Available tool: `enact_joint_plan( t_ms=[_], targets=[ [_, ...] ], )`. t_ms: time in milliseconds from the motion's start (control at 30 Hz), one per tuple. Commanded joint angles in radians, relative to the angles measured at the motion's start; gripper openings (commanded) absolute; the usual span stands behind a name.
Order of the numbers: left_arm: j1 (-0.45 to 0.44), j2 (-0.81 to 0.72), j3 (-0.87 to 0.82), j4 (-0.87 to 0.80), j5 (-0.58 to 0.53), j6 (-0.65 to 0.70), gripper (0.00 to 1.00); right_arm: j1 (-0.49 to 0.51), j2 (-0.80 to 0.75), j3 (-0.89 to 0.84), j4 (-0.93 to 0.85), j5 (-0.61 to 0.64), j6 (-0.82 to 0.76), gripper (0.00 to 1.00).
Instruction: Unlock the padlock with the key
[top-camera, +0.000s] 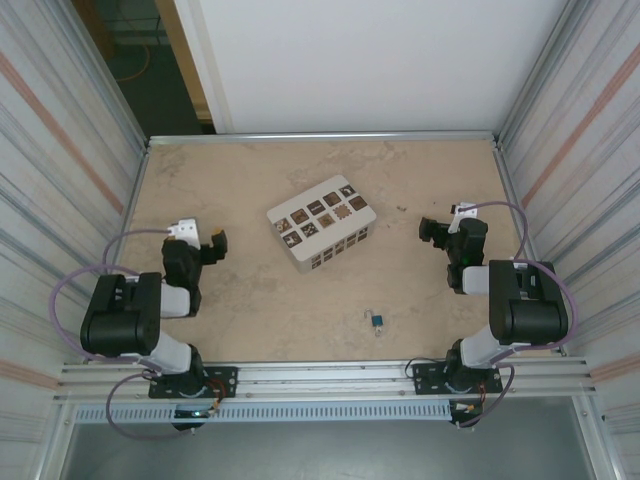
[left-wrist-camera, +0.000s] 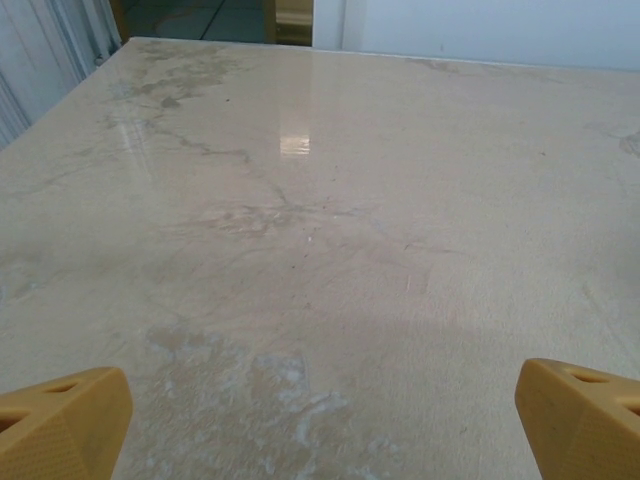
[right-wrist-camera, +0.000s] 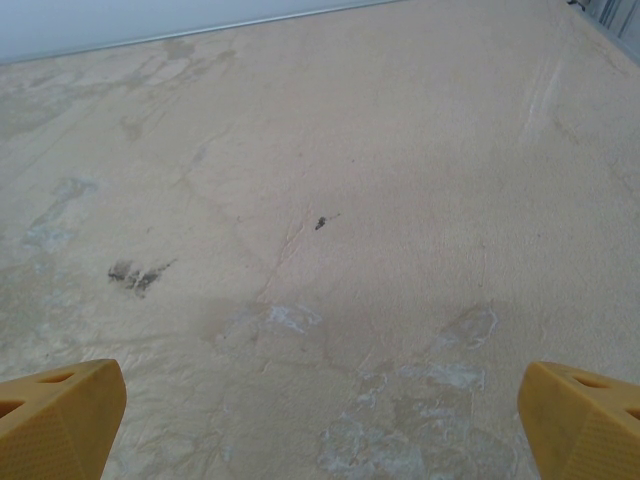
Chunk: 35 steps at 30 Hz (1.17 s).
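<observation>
The padlock (top-camera: 376, 320) is a tiny teal-blue piece lying on the table near the front edge, right of centre. A small pale bit touches its near side, too small to tell whether it is the key. My left gripper (top-camera: 200, 237) hovers over the table's left side, far from the padlock; in the left wrist view its yellow fingertips (left-wrist-camera: 60, 420) stand wide apart over bare table, so the left gripper (left-wrist-camera: 320, 430) is open. My right gripper (top-camera: 447, 222) is at the right side, behind the padlock. Its fingertips (right-wrist-camera: 585, 415) are also wide apart, leaving the right gripper (right-wrist-camera: 320, 425) open and empty.
A white box (top-camera: 322, 223) with brown patterned squares on top sits at the middle of the table (top-camera: 260, 300), between the two grippers. Corrugated metal walls close in the left and right sides. A metal rail (top-camera: 320, 375) runs along the front edge.
</observation>
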Motion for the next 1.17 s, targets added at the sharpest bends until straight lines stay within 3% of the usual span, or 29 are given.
enact_joint_plan(
  t_ms=[0, 1133],
  targets=[
    [-0.053, 0.001, 0.138, -0.198, -0.006, 0.074, 0.99, 0.007, 0.004, 0.006, -0.005, 0.014, -0.027, 0.99],
    [-0.065, 0.003, 0.13, -0.176, -0.027, 0.087, 0.99, 0.008, 0.003, 0.006, -0.006, 0.017, -0.029, 0.99]
  ],
)
